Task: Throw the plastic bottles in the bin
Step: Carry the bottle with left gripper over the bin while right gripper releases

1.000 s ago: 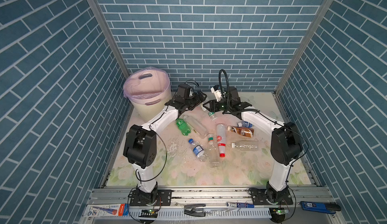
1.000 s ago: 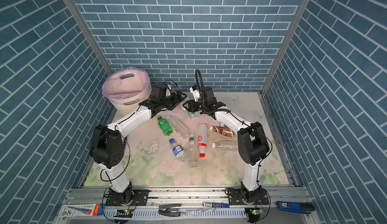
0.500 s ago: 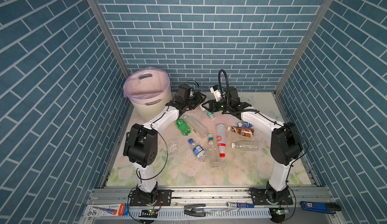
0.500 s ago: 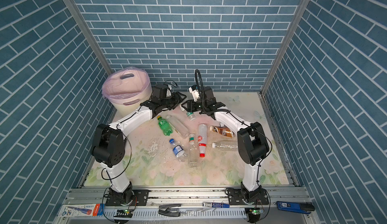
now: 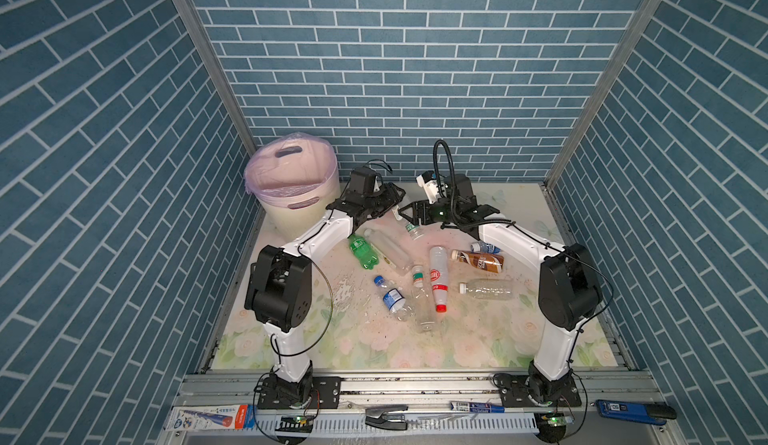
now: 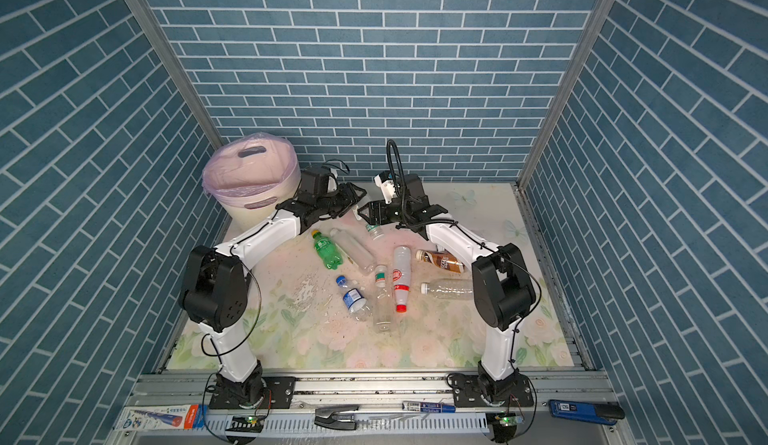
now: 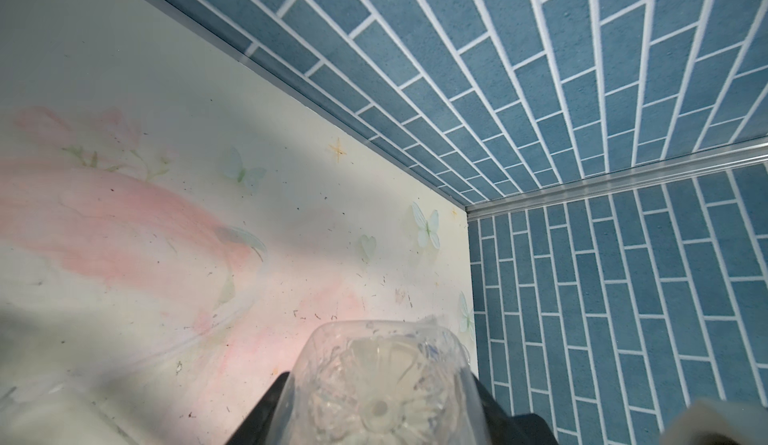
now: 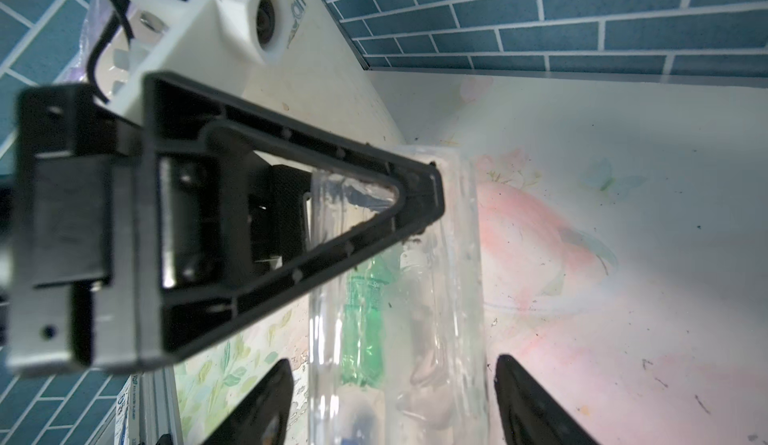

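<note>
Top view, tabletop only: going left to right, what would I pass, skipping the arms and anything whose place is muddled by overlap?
bin → green bottle → blue-capped bottle → white bottle with red cap → brown-labelled bottle

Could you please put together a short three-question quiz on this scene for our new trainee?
1. True or false: the green bottle lies outside the bin.
2. Which gripper clamps the clear bottle, the left gripper or the right gripper?
3. The white bottle has a cap that is: A red, B blue, C green.
Key: 1 true; 2 the left gripper; 3 A.
</note>
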Motion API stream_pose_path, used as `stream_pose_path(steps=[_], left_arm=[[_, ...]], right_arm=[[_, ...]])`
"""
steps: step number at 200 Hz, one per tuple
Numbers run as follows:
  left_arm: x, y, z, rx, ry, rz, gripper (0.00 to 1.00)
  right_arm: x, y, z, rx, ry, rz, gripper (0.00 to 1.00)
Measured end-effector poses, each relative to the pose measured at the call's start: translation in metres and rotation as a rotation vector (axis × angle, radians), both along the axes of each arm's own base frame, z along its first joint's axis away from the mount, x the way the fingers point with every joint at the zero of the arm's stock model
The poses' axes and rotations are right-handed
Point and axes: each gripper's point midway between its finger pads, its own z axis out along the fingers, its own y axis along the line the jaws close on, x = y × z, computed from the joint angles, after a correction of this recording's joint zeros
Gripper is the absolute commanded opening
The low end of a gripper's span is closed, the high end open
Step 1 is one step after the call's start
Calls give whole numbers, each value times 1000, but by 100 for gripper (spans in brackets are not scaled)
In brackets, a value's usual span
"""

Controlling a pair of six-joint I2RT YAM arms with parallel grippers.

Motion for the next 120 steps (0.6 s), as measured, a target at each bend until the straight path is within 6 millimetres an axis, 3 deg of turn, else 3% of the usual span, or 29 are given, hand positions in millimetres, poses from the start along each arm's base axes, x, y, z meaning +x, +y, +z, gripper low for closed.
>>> stream_pose_path(steps=[57, 101, 120], left_arm=[[13, 21, 17, 40, -40, 28, 49], [24, 36, 53, 61, -110, 37, 49], [28, 43, 76, 67, -159, 35, 49]], right_arm=[[-5, -3, 23, 19, -46, 4, 87], [-7, -5, 34, 23, -74, -1, 99], [-13, -5, 42, 15, -104, 4, 99]])
